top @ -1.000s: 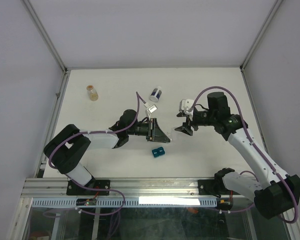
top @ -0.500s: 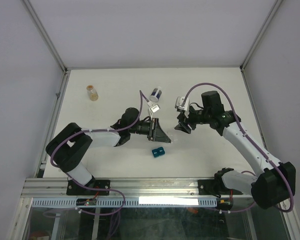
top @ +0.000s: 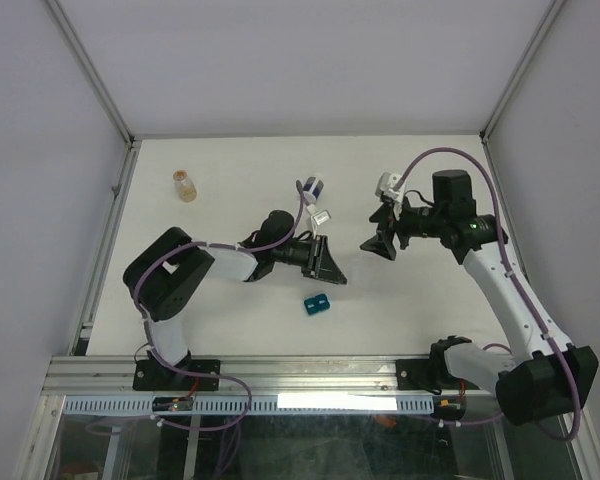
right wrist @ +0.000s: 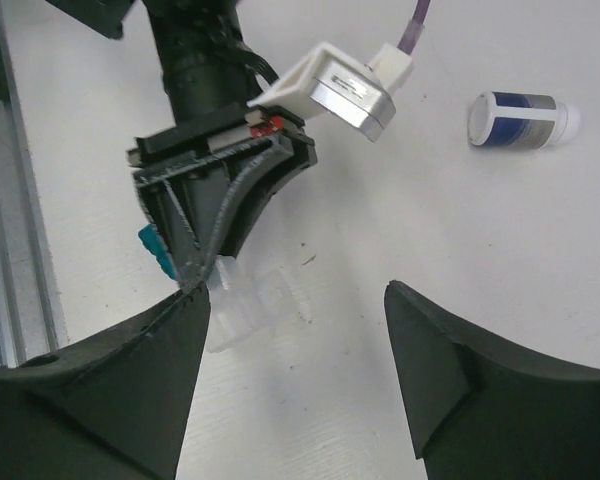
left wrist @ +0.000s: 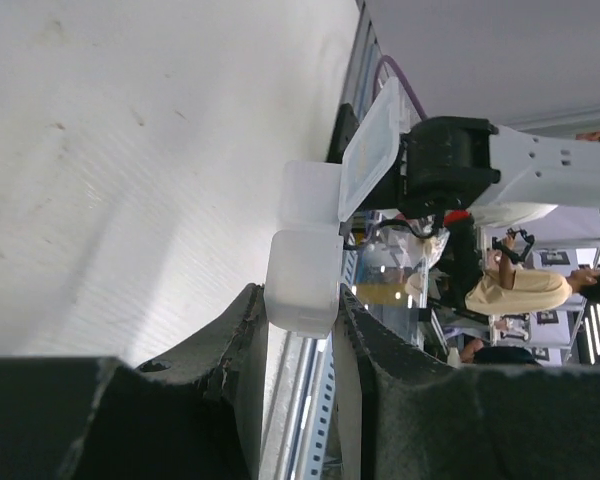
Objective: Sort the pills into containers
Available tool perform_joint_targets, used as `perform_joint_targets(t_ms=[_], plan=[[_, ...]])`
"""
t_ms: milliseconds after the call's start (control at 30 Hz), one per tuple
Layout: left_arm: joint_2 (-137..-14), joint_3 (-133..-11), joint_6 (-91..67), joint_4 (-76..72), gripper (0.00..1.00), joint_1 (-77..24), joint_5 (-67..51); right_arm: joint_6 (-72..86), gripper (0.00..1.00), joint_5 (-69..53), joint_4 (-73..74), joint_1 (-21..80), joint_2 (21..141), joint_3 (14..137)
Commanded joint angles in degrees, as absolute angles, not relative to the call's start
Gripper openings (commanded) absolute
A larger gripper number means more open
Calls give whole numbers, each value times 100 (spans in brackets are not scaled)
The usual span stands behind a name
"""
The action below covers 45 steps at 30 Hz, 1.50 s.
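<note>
Nearest the arm bases, the teal block (top: 316,303) lay on the worktop (top: 230,170), just on the near side of your left arm's tip and close enough to be knocked by a low swing. Just past it, your left fingers (left wrist: 230,340) were clenched on the clear cup (left wrist: 302,280), pinching its body from both sides. Its hinged lid (left wrist: 370,150) was flipped open and stood clear of the grip. Your right fingers (right wrist: 110,400) were released, spread wide with nothing between them, facing that cup from a short way off. The step looked like setting the open cup down on the worktop. You would have done well to hold the left grip firm, lower the cup slowly, and let go only once it rested on the worktop; such thin plastic probably flexes and could pop free. Farther back, the white jar (top: 312,187) with the blue band lay on its side near the left wrist's cable, where a backward sweep could catch it. Farthest, at the left rear, the second cup (top: 184,182) sat alone holding the pills (top: 186,193), well apart from both arms.
</note>
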<state>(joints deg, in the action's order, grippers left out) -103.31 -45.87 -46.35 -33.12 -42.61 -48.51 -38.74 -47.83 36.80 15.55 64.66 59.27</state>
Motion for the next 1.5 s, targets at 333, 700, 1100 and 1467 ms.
perform_joint_targets(t_ms=[333,700,1100,1467], plan=[[-11732,-6324,-4143,-2004,7,-4158,-4604,-3577,73,-5954,3755,680,6336,5830],[-11691,-6472,-3608,-1002,28,-4130,-3802,-3547,72,-5863,3668,727,6443,5741],[-10539,-5897,-3354,-591,46,-3994,-2384,-3551,72,-5718,3616,873,6495,5698],[-7907,-4527,-1855,-748,64,-3813,318,-3706,71,-5774,3446,1046,6416,5500]])
